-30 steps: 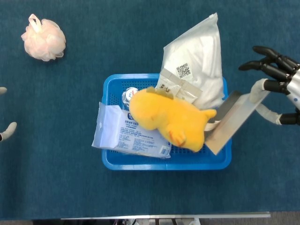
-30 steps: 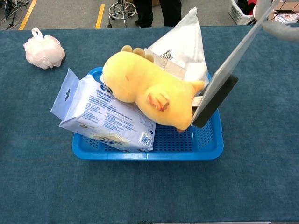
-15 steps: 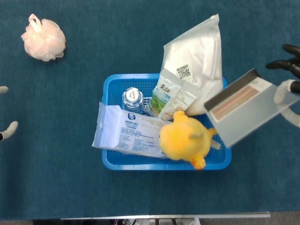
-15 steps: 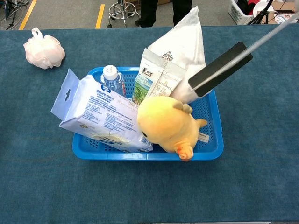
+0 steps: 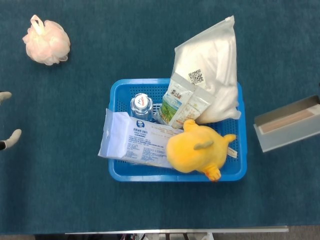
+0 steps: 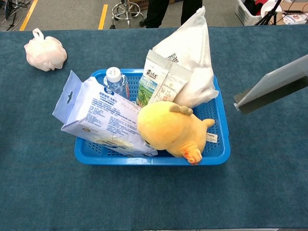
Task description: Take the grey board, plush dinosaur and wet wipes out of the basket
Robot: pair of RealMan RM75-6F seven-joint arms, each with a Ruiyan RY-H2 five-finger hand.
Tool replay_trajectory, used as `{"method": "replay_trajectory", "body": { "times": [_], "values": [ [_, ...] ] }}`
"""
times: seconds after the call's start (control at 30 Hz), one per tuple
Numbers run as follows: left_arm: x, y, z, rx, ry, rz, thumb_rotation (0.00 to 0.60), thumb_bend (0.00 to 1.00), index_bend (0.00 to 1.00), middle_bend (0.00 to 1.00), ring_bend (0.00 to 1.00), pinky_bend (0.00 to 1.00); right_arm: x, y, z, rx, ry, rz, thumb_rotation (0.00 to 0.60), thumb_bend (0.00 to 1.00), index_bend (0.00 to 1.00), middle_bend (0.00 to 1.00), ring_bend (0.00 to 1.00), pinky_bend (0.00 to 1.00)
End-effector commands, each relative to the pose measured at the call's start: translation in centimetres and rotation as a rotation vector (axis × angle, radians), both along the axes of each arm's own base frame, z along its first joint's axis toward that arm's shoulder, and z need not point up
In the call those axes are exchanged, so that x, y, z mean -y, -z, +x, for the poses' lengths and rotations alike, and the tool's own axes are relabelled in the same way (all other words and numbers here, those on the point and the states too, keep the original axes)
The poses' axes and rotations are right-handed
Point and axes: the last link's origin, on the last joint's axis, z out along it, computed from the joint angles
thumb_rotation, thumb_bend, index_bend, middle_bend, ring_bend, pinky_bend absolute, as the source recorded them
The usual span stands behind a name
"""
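Observation:
The grey board (image 5: 289,131) hangs tilted to the right of the blue basket (image 5: 175,174), clear of it, and runs off the right edge of both views (image 6: 274,91). Whatever holds it is out of frame, and my right hand shows in neither view. The yellow plush dinosaur (image 5: 197,152) lies in the basket's front right corner (image 6: 171,127). The wet wipes pack (image 5: 137,142) leans over the basket's left rim (image 6: 103,115). Only the fingertips of my left hand (image 5: 10,137) show at the far left edge, apart and holding nothing.
A big white bag (image 5: 212,65), a green snack packet (image 5: 181,100) and a water bottle (image 5: 141,106) also stand in the basket. A pink bath pouf (image 5: 46,41) lies at the table's far left. Beyond the table's far edge stands a stool (image 6: 126,9).
The grey board has been lifted out of the basket and carried right. The dinosaur rolled off it into the front right corner, uncovering the bottle and packet. My right hand left the view.

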Motion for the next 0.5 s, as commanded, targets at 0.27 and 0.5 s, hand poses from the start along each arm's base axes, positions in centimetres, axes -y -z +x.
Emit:
{"method": "replay_trajectory", "body": {
  "times": [0.27,0.5],
  "values": [
    [-0.1,0.4,0.0,0.000,-0.003,-0.011,0.600,0.19,0.24,0.24,0.15,0.39,-0.4,1.4,-2.8,-0.002,0.109,0.088,0.600,0.47,0.72,0.28,0.07,0.25],
    [-0.1,0.2,0.1,-0.003,-0.002,-0.010,0.600,0.19,0.24,0.24,0.15,0.39,0.1,1.1,-3.1,0.032,0.094,0.090,0.600,0.03,0.27,0.24,0.07,0.25]
  ]
}}
